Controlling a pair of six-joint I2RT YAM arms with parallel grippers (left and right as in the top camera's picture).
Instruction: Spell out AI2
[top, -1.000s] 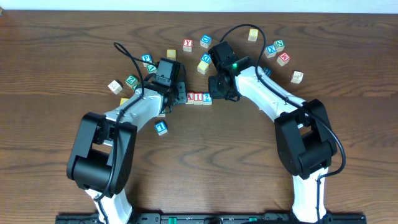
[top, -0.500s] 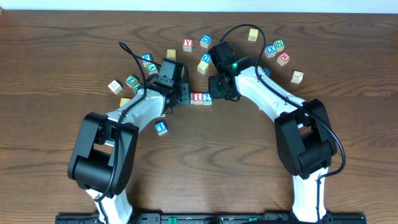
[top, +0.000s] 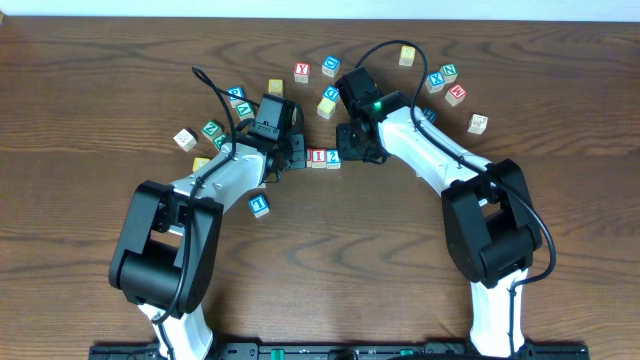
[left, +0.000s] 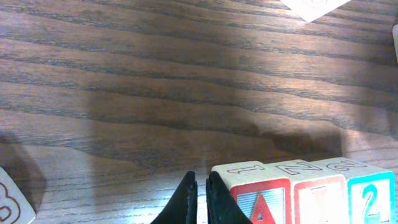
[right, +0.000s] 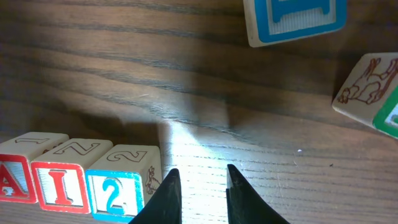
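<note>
Three cubes stand side by side in a row reading A, I, 2. The red A cube (left: 258, 198), red I cube (left: 317, 199) and blue 2 cube (left: 370, 200) touch each other. My left gripper (left: 201, 186) is shut and empty, its tips pressed against the A cube's left side. In the overhead view the left gripper (top: 297, 154) hides most of the A, while the I cube (top: 318, 156) and 2 cube (top: 333, 156) show. My right gripper (right: 200, 177) is open a little with nothing between its fingers, just right of the 2 cube (right: 118, 186).
Loose letter cubes lie behind the row: a red Y cube (top: 301, 71), a yellow cube (top: 327, 108), a group at back right (top: 449, 72) and several at left (top: 211, 130). A blue cube (top: 259, 205) sits nearer the front. A blue-framed cube (right: 292, 18) lies beyond the right gripper.
My left gripper has slid right up against the A cube, covering it from above. The right gripper has stayed beside the 2 cube.
</note>
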